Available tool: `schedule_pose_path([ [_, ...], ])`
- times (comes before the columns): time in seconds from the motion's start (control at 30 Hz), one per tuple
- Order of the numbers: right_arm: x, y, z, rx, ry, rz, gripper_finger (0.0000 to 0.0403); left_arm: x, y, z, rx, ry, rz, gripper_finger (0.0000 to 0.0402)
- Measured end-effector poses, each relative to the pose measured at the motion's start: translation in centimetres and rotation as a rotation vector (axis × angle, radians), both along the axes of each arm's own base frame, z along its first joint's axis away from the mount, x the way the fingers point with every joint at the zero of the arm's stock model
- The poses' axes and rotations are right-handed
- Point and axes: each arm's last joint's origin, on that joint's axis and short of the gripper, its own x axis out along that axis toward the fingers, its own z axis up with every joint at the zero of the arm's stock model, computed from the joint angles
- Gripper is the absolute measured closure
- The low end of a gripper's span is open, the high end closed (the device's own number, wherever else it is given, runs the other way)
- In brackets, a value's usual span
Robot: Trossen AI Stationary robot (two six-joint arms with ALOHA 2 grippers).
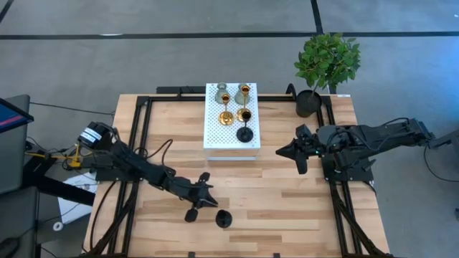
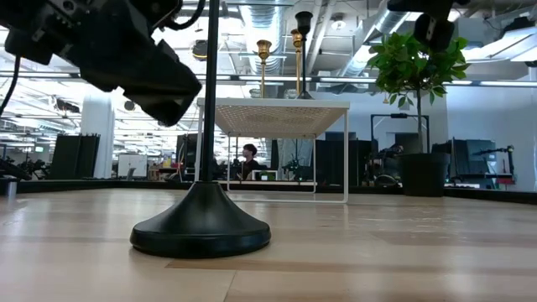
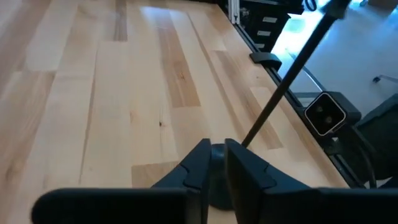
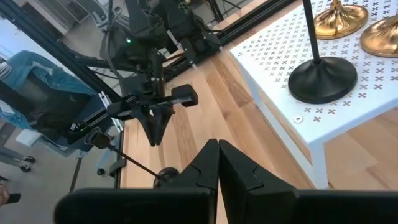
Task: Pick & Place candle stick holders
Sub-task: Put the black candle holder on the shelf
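Observation:
One black candlestick holder (image 1: 224, 218) stands upright on its round base on the wooden table near the front edge; the low view shows it close up (image 2: 201, 228). My left gripper (image 1: 214, 203) hovers beside its thin stem (image 3: 280, 93), its fingers a narrow gap apart and touching nothing. Another black holder (image 1: 245, 133), two gold ones (image 1: 226, 117) and two grey-green ones (image 1: 221, 89) stand on a white perforated stand (image 1: 215, 137). My right gripper (image 1: 281, 152) is shut and empty to the right of the stand.
A black plant pot with green leaves (image 1: 308, 102) stands at the far right corner. Black frame rails (image 1: 136, 136) run along the table's left and right sides. Bare wood lies between the stand and the front edge. A person sits in the room behind (image 2: 249, 155).

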Motion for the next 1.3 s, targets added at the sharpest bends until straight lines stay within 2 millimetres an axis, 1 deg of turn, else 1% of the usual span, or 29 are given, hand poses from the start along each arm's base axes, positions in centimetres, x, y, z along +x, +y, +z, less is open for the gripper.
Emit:
schedule_pose_path([
  [0.1, 0.0, 0.0, -0.1, -0.005, 0.012, 0.001, 0.0403, 0.1, -0.1, -0.3, -0.007, 0.011, 0.002, 0.0338],
  [0.43, 0.0, 0.0, -0.1, -0.005, 0.013, 0.0, 0.0403, 0.2, -0.2, 0.0, -0.029, -0.017, -0.023, 0.0258],
  [0.57, 0.0, 0.0, -0.1, -0.005, 0.014, 0.0, 0.0403, 0.1, -0.4, 0.1, 0.013, -0.041, -0.042, 0.0239],
  [0.9, -0.1, 0.0, -0.1, -0.005, 0.014, 0.0, 0.0403, 0.0, -0.7, 0.2, 0.018, -0.057, -0.049, 0.0238],
  [1.0, 0.0, 0.0, -0.1, -0.005, 0.013, 0.0, 0.0403, 0.6, -1.1, 0.4, 0.017, -0.06, -0.049, 0.0238],
  [1.07, 0.0, 0.0, -0.1, -0.004, 0.011, 0.0, 0.0403, 1.4, -1.7, 0.3, 0.018, -0.057, -0.055, 0.0239],
  [1.17, 0.0, 0.0, -0.1, -0.004, 0.009, 0.0, 0.0403, 2.4, -2.4, -0.4, 0.03, -0.03, -0.063, 0.0242],
  [1.3, 0.0, 0.0, -0.1, -0.003, 0.008, 0.001, 0.0403, 2.8, -2.6, -0.7, 0.028, -0.03, -0.062, 0.0248],
])
